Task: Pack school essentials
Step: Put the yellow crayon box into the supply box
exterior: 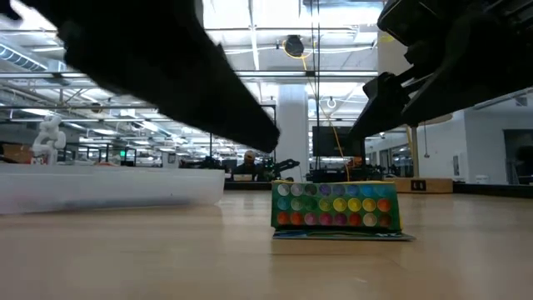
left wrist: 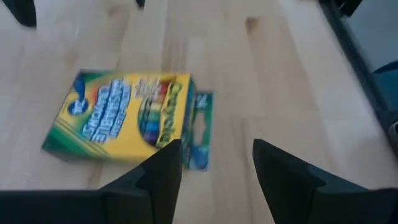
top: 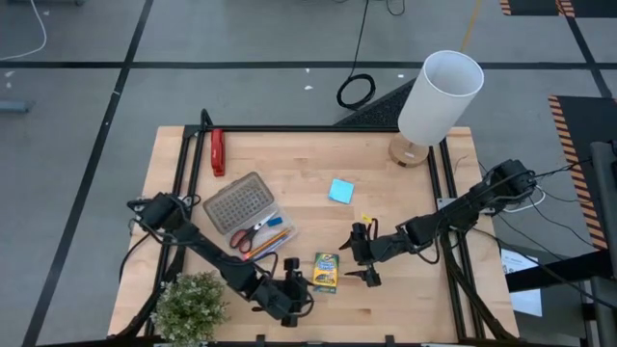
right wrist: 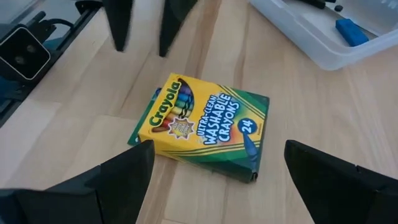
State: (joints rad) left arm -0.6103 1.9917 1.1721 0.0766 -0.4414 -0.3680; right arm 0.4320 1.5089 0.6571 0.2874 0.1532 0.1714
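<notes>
The left tool (top: 295, 279), fingers parted and empty, sits just left of the yellow-green crayon box (top: 327, 272) lying flat on the counter (top: 405, 299), with the right tool (top: 362, 254), spread wide and empty, just right of it.

Premises: robotics lab. Evidence: open hall with ceiling lights (exterior: 250, 50), striped hazard tape (top: 571, 125) on floor, cables (top: 355, 91).

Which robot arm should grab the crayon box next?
Probably the right. The right gripper has its jaws spread wide with the crayon box centred ahead; the left gripper points past the box's end.
</notes>
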